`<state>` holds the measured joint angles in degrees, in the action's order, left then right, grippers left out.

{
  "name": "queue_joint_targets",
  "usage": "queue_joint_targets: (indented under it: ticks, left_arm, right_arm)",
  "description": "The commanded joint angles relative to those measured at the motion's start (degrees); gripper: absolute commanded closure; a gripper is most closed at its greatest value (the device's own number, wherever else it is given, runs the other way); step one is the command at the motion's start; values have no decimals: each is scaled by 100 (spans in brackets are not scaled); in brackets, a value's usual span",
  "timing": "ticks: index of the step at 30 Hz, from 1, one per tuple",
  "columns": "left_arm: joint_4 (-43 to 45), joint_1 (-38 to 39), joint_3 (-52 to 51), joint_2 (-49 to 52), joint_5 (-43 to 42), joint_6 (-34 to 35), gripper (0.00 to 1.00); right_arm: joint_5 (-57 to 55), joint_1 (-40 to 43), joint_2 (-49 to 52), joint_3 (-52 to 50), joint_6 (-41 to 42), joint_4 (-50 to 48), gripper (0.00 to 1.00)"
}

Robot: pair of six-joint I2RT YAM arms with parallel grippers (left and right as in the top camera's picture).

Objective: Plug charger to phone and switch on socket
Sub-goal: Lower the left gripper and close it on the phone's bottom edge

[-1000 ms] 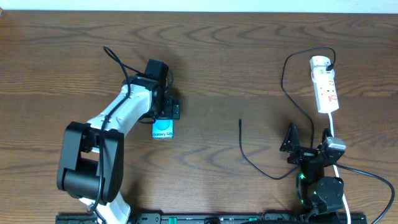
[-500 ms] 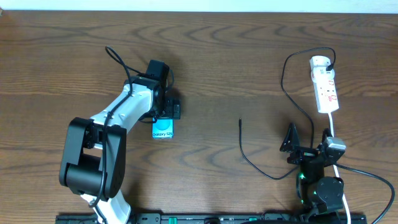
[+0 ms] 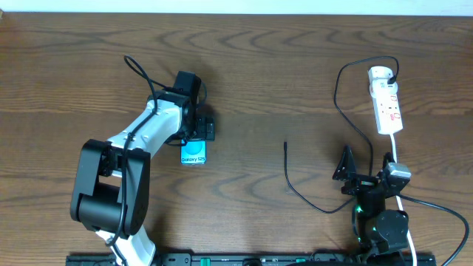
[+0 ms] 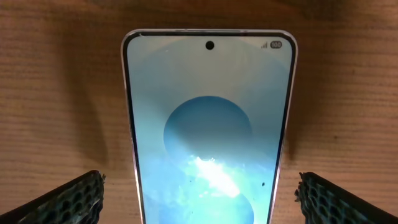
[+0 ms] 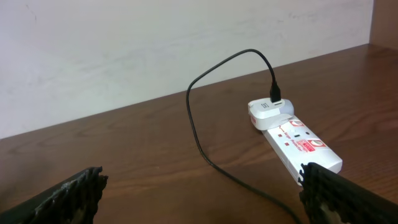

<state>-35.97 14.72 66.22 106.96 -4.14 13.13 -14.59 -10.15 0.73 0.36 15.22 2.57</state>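
The phone (image 3: 194, 154) lies flat on the wooden table, its cyan-and-white screen facing up. My left gripper (image 3: 194, 133) hovers over its far end. In the left wrist view the phone (image 4: 209, 112) fills the middle, and the left gripper (image 4: 208, 200) is open, with a gap on each side. The socket (image 3: 386, 100) lies at the far right with a white adapter plugged in. The black charger (image 3: 295, 188) runs from there to its plug tip (image 3: 286, 144) on bare table. My right gripper (image 3: 366, 168) is open near the front edge, facing the socket (image 5: 298, 140) and charger (image 5: 196, 124).
The socket's white cord (image 3: 395, 157) runs toward the front past the right arm's base (image 3: 380, 225). A pale wall (image 5: 155, 43) borders the table's far edge. Bare wood lies between the phone and the plug tip.
The left arm's lower link has shifted slightly to the right while its gripper stays over the phone. The right arm, the charger and the socket have not moved.
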Motion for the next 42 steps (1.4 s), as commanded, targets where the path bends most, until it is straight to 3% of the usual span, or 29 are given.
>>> queue_joint_targets:
  ticks: [1, 42]
  left_arm:
    - [92, -11, -186, 52, 33, -13, 1]
    - [225, -13, -378, 52, 83, -105, 1]
  right_arm:
    - [-7, 74, -24, -4, -94, 24, 1]
    - [-7, 74, -24, -4, -94, 24, 1]
